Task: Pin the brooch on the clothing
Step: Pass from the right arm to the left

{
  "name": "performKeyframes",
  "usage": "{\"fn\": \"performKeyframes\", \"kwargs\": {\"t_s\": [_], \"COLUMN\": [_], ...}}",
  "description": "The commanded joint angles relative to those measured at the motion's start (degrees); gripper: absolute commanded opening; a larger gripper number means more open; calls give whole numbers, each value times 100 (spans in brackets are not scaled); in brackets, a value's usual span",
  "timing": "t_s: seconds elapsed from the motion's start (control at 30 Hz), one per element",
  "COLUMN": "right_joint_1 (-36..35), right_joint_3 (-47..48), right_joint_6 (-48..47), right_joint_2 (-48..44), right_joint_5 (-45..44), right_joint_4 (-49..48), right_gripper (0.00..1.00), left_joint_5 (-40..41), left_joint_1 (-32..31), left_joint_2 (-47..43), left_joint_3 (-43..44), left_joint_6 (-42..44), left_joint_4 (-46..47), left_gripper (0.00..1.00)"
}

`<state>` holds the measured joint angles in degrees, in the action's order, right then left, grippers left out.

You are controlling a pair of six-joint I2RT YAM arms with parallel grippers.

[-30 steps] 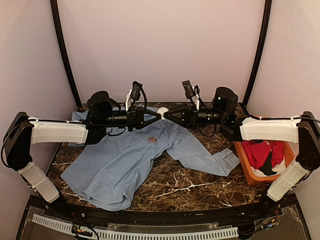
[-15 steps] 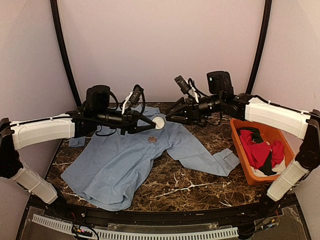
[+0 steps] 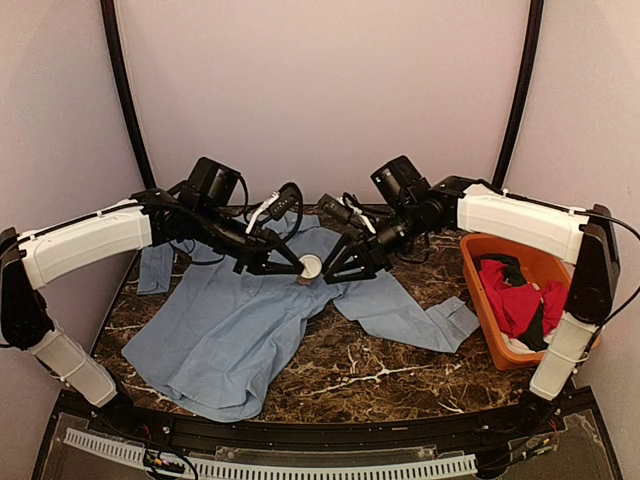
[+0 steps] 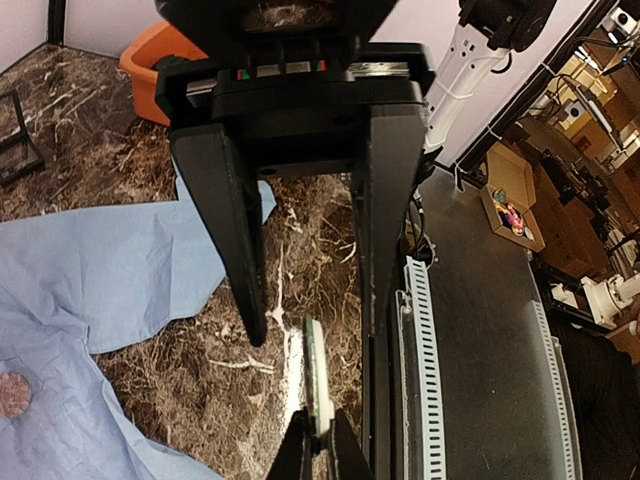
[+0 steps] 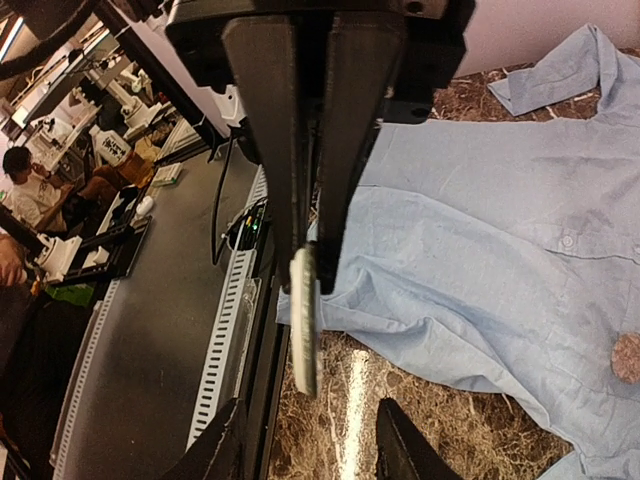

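Observation:
The clothing, a light blue shirt (image 3: 230, 320), lies spread flat on the marble table. The brooch, a white round disc (image 3: 311, 265), hangs well above the shirt's chest with my left gripper (image 3: 303, 264) shut on its edge. In the left wrist view the disc (image 4: 317, 375) shows edge-on, pinched between the fingertips of my left gripper (image 4: 320, 445). My right gripper (image 3: 332, 271) faces it from the right, open and not touching the disc. The right wrist view shows the disc (image 5: 303, 320) beyond my right gripper's (image 5: 310, 425) spread fingers. A small brown round piece (image 3: 303, 279) rests on the shirt below.
An orange bin (image 3: 478, 305) holding a red garment (image 3: 525, 305) stands at the table's right side. The shirt's right sleeve (image 3: 420, 315) reaches toward it. Dark marble table (image 3: 380, 370) lies in front of the shirt.
Both arms have come forward and down from the collar area to the shirt's chest. My right gripper has let go of the white disc and opened. The left still holds it.

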<state>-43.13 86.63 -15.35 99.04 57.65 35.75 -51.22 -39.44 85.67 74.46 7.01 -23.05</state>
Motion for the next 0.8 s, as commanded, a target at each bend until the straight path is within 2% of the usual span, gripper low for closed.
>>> {"fn": "performKeyframes", "kwargs": {"t_s": [0.0, 0.3, 0.63, 0.77], "right_joint_1": [-136, -199, -298, -324], "right_joint_3": [310, 501, 609, 618], "right_joint_6": [-241, -142, -140, -139], "right_joint_2": [225, 454, 650, 682], "right_joint_5": [-4, -36, -96, -109], "right_joint_4": [385, 292, 275, 284], "right_gripper": [40, 30, 24, 19], "left_joint_5": [187, 167, 157, 139], "left_joint_1": [-62, -170, -206, -210], "left_joint_2": [104, 196, 249, 264], "left_joint_3": [185, 204, 210, 210], "left_joint_6": [415, 462, 467, 444], "left_joint_4": [-804, -840, -842, -826], "left_gripper": [1, 1, 1, 1]}}
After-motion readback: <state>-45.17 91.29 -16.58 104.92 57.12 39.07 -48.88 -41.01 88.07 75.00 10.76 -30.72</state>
